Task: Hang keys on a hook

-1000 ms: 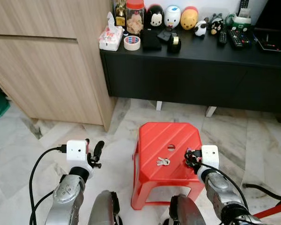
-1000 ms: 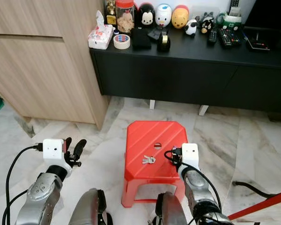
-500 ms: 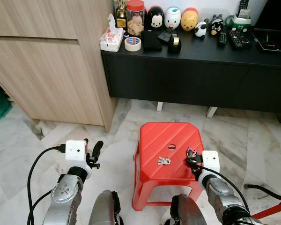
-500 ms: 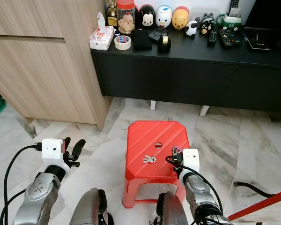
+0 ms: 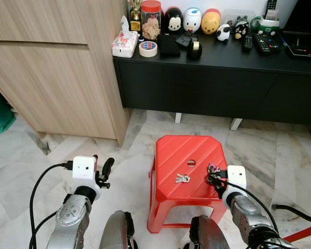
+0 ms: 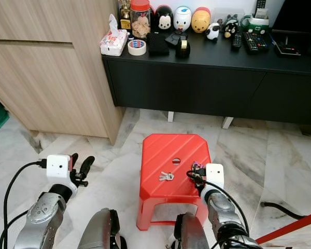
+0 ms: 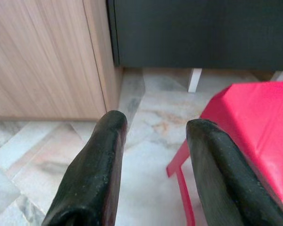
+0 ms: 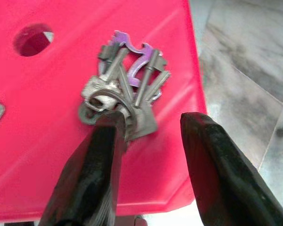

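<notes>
Hovering over the right edge of the red stool (image 5: 188,161), the right end effector (image 8: 146,155) has a bunch of keys (image 8: 125,92) lying on the seat by one finger (image 8: 92,165) while the other finger stands well apart, so the fingers are spread, not pinched together. The bunch seems to rest on the stool seat, which would explain why it stays up with no squeeze on it; that is a judgement from the wrist view, and the contact point itself is partly hidden. From the head camera the same bunch (image 5: 213,169) sits at the tip of the right arm, on the stool top.

A second, smaller set of keys (image 5: 182,178) lies flat near the middle of the stool seat, just below the round hole (image 5: 191,163) in the seat, apart from the right end effector.

The left end effector (image 7: 151,160) is held out over the marble floor (image 5: 36,161) beside the stool, fingers apart and empty, facing the wooden cabinet (image 5: 52,67); it looks parked clear of the work.

Counting up: two key sets, both on the stool; one stool; two end effectors, both spread. No hook can be made out, so the hanging step looks not yet begun. The carried bunch could slip off, hanging loose as it does.
</notes>
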Motion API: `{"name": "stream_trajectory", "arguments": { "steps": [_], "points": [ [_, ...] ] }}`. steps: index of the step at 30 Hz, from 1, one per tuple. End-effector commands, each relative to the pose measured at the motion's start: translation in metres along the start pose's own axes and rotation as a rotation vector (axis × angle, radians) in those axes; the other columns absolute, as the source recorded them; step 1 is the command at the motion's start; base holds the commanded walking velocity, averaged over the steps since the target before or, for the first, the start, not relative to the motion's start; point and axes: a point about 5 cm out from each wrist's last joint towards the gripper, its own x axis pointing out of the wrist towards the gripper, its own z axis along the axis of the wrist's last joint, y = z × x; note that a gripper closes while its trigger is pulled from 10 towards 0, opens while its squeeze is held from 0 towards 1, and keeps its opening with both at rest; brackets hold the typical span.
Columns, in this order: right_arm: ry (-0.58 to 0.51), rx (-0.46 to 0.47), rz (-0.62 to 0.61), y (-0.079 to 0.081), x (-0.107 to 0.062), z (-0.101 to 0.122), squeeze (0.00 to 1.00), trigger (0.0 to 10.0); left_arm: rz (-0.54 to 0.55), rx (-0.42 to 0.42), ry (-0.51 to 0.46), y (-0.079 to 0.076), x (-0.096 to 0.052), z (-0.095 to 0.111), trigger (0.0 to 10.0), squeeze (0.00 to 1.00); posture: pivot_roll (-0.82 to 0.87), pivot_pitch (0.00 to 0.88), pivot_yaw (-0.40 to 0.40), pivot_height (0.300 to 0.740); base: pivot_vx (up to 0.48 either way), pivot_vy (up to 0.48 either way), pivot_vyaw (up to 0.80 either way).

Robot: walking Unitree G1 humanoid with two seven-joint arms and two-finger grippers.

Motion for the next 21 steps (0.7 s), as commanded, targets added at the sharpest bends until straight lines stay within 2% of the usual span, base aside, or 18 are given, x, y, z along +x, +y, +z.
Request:
{"name": "stream_trajectory", "arguments": {
  "steps": [1, 9, 13, 21],
  "points": [
    [-0.009, 0.036, -0.004, -0.002, 0.0, 0.001, 0.0, 10.0, -0.009, 0.031, 0.007, 0.001, -0.003, 0.001, 10.0, 0.0, 0.14, 0.161, 0.025, 0.599, 0.0, 0.0, 0.0],
    [-0.042, 0.032, -0.002, -0.003, 0.001, 0.007, 0.0, 10.0, -0.011, 0.037, 0.011, -0.001, -0.007, 0.002, 10.0, 0.0, 0.15, 0.186, 0.03, 0.599, 0.0, 0.0, 0.0],
    [-0.087, 0.056, 0.033, 0.002, 0.002, 0.015, 0.0, 10.0, -0.01, 0.05, 0.009, -0.001, -0.01, 0.006, 10.0, 0.0, 0.15, 0.2, 0.032, 0.599, 0.0, 0.0, 0.0],
    [-0.028, 0.022, 0.079, 0.013, 0.003, 0.008, 0.0, 10.0, -0.011, 0.067, 0.018, 0.0, -0.011, 0.007, 10.0, 0.0, 0.16, 0.212, 0.033, 0.599, 0.0, 0.0, 0.0]
  ]
}}
